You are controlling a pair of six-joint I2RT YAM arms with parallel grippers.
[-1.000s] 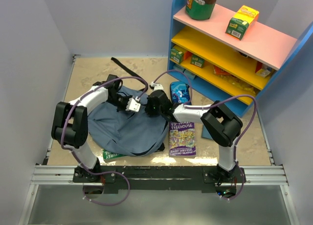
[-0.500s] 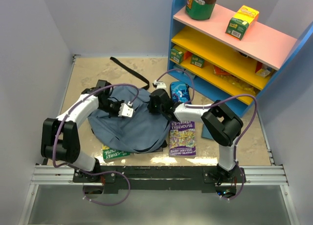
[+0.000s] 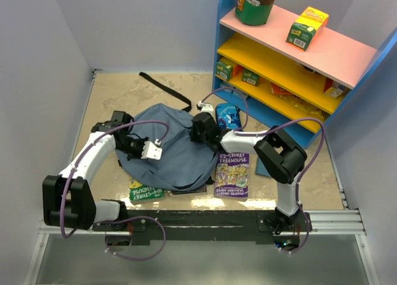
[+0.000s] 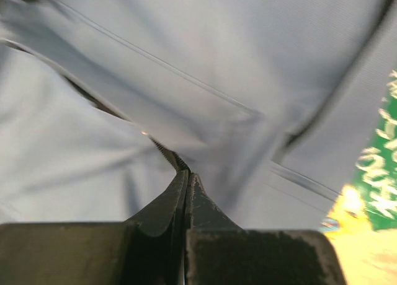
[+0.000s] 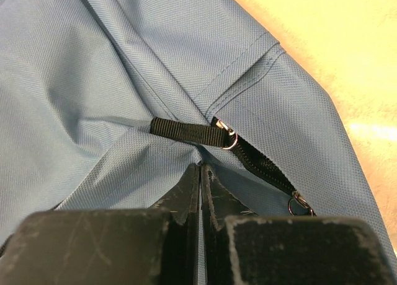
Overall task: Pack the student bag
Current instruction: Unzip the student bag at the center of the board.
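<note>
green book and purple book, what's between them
The near edge of the student bag lies between the green book and the purple book, in the top external view.

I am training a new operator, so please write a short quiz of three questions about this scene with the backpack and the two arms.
1. True or false: the left gripper and the right gripper are both shut on the student bag.
2. Where does the purple book lie? A: inside the bag. B: on the table, beside the bag. C: in the right gripper.
3. Fill in: the green book lies partly under the ___.
Key: 1 true; 2 B; 3 bag.
</note>
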